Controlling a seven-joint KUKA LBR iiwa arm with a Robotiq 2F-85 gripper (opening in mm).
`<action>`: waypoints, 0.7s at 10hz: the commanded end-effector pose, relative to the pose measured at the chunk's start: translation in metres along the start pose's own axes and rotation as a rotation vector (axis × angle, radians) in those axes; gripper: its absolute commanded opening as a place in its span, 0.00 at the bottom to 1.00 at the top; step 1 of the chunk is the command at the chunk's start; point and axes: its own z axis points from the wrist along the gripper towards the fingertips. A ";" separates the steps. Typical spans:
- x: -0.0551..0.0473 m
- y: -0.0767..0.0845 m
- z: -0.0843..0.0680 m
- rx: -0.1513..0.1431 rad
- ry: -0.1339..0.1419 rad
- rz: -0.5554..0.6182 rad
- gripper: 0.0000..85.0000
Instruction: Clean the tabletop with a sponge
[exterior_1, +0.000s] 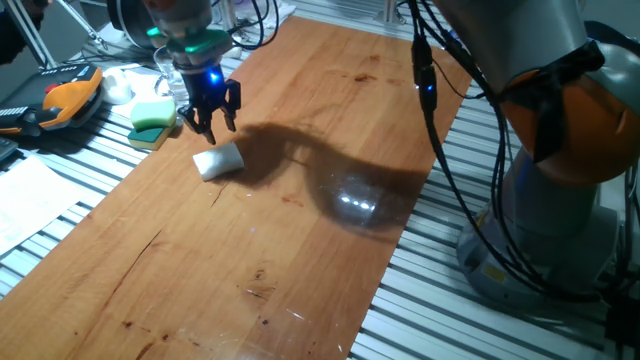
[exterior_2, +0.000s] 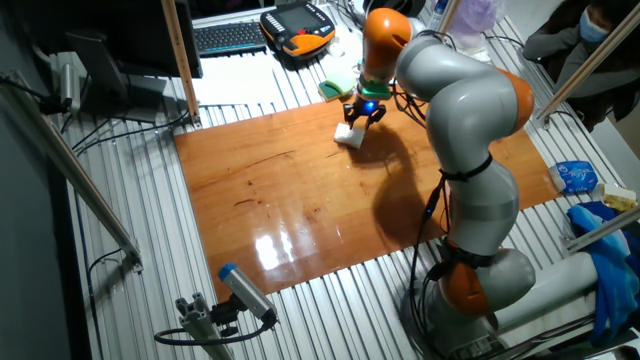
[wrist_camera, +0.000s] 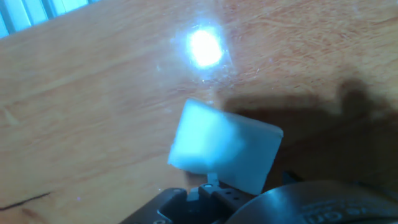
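The white sponge (exterior_1: 218, 160) lies on the reddish-brown tabletop (exterior_1: 260, 250) near its far left edge, apart from the gripper. My gripper (exterior_1: 212, 122) hangs just above and behind it, fingers spread open and empty, a blue light glowing on the hand. The other fixed view shows the same sponge (exterior_2: 349, 135) below the gripper (exterior_2: 364, 116) at the far edge of the tabletop (exterior_2: 300, 200). In the hand view the sponge (wrist_camera: 224, 146) fills the centre, tilted, on the wood (wrist_camera: 93, 124); the fingertips show at the bottom there.
A green-topped yellow sponge (exterior_1: 152, 118) sits on the ribbed grey metal surface (exterior_1: 70, 180) just off the board's edge. Beside it lie an orange teach pendant (exterior_1: 62, 95) and cables. The arm's base (exterior_1: 560, 200) stands at the right. A keyboard (exterior_2: 232, 37) is farther back.
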 end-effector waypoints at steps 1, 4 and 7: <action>-0.004 0.002 0.008 -0.002 -0.006 0.006 0.60; -0.015 0.006 0.028 -0.026 -0.023 0.029 0.60; -0.008 0.014 0.048 -0.028 -0.075 0.052 0.60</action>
